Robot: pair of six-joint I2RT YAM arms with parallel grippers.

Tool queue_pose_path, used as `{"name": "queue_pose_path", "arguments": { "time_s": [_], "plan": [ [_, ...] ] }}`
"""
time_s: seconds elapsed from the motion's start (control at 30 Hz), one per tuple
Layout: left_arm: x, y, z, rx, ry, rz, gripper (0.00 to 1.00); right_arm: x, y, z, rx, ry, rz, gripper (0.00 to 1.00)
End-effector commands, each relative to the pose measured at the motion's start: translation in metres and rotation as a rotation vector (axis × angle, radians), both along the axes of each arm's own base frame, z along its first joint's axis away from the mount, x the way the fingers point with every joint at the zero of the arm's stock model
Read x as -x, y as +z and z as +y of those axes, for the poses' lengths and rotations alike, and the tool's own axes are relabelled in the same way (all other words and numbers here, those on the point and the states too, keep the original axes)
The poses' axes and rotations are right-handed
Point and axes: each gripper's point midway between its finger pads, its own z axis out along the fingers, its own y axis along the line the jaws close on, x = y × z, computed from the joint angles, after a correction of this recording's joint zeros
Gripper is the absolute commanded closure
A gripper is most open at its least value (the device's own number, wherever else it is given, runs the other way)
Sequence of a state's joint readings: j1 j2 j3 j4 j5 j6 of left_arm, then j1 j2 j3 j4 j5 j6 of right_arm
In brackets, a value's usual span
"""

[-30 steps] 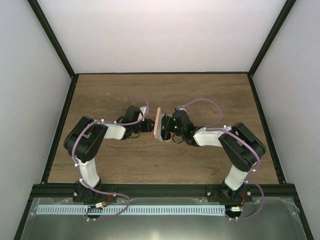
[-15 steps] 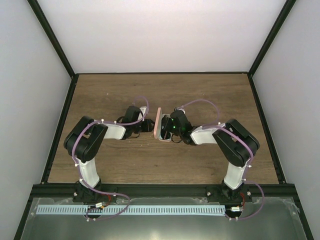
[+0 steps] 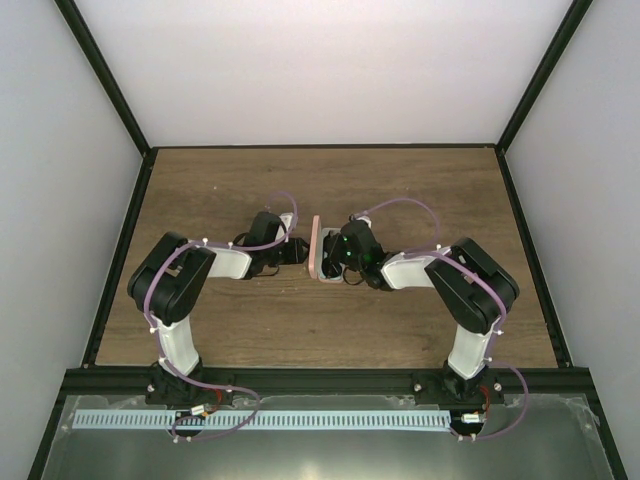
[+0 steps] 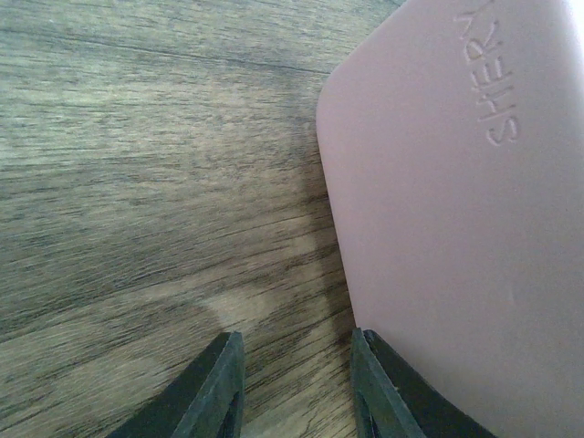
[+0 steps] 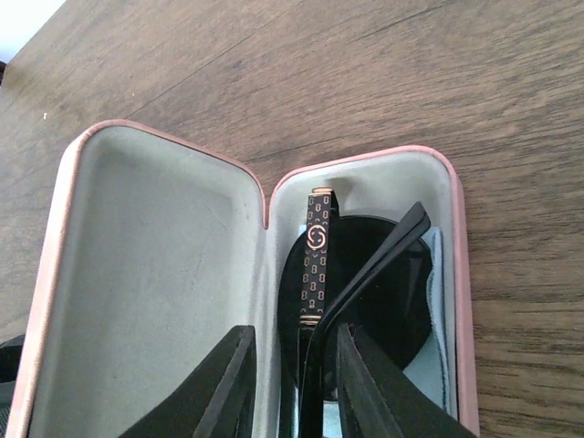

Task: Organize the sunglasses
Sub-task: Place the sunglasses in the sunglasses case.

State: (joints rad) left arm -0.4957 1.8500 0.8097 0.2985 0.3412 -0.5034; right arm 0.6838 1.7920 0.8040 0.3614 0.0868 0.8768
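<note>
**Sunglasses Laid in Open Pink Case**

The sunglasses (image 5: 383,319) are shown folded in the right half of an open pink case (image 5: 155,274), resting on a light blue cloth (image 5: 438,301) spread in that half. One temple arm (image 5: 316,265) is stamped with a gold emblem of a single ring with a swirl inside, set within a run of small gold links. The case's grey-lined left half is raised as a lid. The right gripper (image 5: 297,388) is held over the case's near end with its fingers parted. A thin part of the frame runs into the gap, and whether it is touched cannot be told. On the lid's outer face the embossed letters "SHERY" can be read near the view's edge. The left gripper (image 4: 297,388) is set just beside that face, fingers apart, with only the wooden table (image 4: 137,182) seen between them.
</note>
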Motion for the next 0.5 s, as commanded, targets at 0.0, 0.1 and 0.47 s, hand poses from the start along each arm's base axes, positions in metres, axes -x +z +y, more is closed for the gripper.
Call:
{"name": "queue_pose_path", "arguments": {
  "time_s": [0.0, 0.1, 0.47],
  "plan": [
    [0.011, -0.019, 0.003, -0.036, -0.007, 0.061, 0.65, -0.006, 0.020, 0.003, -0.032, 0.002, -0.051, 0.73],
    [0.011, -0.019, 0.003, -0.038, -0.005, 0.059, 0.65, -0.004, 0.026, 0.002, -0.033, 0.006, -0.064, 0.73],
    [0.010, -0.019, 0.002, -0.035, -0.007, 0.062, 0.65, 0.017, 0.054, -0.003, -0.062, 0.081, -0.129, 0.69]
  ]
}}
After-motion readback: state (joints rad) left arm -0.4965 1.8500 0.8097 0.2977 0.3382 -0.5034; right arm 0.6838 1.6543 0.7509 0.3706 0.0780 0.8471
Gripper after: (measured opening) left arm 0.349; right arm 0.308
